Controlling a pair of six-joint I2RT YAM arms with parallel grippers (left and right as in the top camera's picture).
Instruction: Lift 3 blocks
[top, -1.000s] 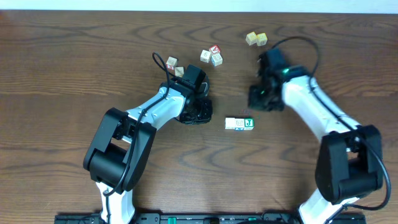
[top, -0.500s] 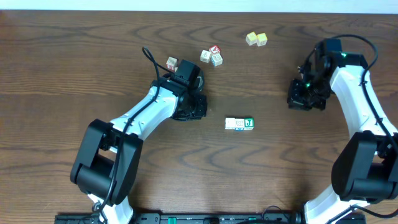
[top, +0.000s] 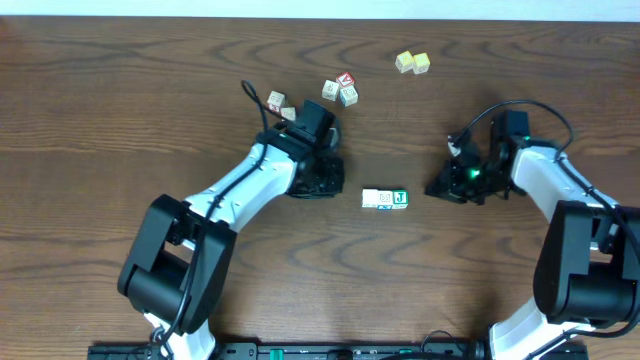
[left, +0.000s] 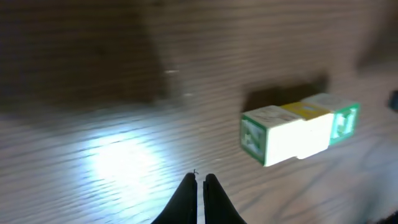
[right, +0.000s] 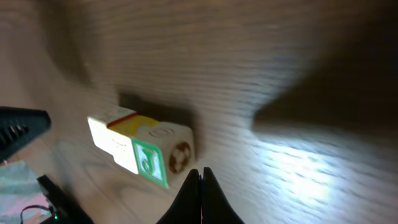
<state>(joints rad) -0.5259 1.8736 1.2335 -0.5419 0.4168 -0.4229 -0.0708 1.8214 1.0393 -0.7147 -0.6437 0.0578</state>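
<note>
Blocks (top: 385, 199) sit in a touching row midway between the table's (top: 120, 120) far and near edges, so bring your closed, empty left fingers (left: 185, 199) and right fingers (right: 191, 196) squarely against its two ends and squeeze evenly before lifting.

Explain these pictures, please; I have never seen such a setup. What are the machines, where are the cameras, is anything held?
Two white-and-black robot arms stand at a brown wooden table. One picture looks down from above; the other two come from a camera on each wrist. Between the arms lies a row of three small wooden letter cubes, touching, a green J at one end. Other cubes lie farther back. The left gripper and right gripper are both shut, holding nothing.
</note>
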